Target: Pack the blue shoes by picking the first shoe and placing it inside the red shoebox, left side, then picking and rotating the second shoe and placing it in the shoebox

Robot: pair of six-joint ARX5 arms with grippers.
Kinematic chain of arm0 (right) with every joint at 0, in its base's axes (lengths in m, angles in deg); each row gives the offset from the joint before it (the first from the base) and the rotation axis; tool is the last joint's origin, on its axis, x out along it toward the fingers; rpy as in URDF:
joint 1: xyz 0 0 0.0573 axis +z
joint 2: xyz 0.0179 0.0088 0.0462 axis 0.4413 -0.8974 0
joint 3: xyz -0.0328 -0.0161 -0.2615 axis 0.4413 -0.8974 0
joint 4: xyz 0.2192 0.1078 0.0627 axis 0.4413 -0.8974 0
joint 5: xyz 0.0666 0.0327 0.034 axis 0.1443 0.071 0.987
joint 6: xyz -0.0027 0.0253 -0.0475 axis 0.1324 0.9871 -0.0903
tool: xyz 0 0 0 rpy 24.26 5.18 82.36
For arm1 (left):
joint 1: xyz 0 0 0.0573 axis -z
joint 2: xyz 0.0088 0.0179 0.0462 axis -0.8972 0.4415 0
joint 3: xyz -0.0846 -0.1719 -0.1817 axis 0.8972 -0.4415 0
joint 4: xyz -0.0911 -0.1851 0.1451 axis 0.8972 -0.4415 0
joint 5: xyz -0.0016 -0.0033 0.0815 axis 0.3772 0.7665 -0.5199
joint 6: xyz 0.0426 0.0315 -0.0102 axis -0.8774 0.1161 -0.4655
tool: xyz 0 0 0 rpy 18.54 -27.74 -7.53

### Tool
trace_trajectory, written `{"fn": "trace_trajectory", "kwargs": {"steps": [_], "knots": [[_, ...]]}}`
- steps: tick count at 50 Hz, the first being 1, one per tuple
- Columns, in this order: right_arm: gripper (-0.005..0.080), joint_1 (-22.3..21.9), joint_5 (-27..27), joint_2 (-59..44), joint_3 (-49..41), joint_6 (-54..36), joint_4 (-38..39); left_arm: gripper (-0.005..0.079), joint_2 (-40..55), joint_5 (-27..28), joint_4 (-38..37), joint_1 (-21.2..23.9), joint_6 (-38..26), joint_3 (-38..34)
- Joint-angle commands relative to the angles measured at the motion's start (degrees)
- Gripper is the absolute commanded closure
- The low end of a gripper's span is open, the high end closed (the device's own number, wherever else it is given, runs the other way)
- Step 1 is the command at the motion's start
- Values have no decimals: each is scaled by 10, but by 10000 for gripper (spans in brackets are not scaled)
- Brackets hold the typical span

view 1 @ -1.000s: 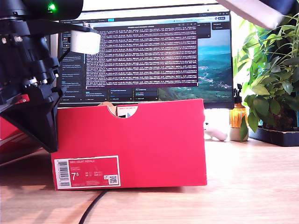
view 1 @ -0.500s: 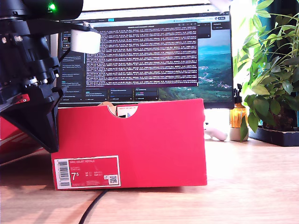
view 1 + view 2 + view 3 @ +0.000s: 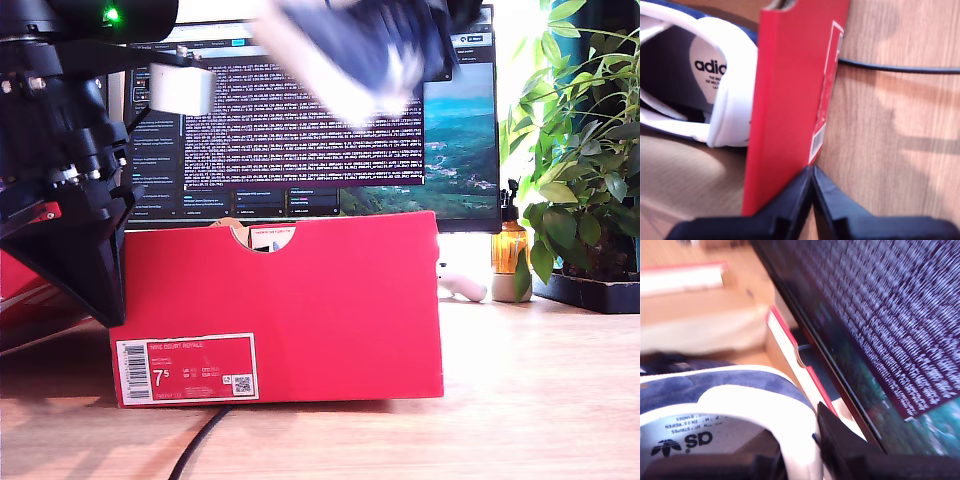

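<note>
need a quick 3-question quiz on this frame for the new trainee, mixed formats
1. True or false: the red shoebox holds no shoe yet.
2. My second gripper is shut on: A) the heel of the airborne shoe; B) the box lid; C) a cable.
3. Fill in: the size label on the box front reads ___.

Key: 1 false, the first wrist view shows a boxed shoe behind the red wall. 2 A. 3 7.5.

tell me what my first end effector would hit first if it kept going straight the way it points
Probably the red shoebox: my first end effector has its closed tips at the box's end wall edge, wall and wooden table stretching ahead. Depth is unclear, so it might slide along the wall.
</note>
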Motion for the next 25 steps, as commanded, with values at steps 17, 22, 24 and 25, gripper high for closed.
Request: {"fn": "trace_trajectory", "kwargs": {"steps": [17, 22, 24, 25], "knots": [[765, 18, -12, -66, 13, -100, 73, 761, 3, -4, 9, 10, -18, -2], [765, 22, -12, -86, 13, -107, 70, 761, 3, -4, 9, 16, -18, -2], [765, 22, -12, -93, 13, -109, 69, 761, 3, -6, 9, 18, -18, -2], [765, 23, -12, -97, 13, -109, 69, 761, 3, -7, 9, 18, -18, -2]]}}
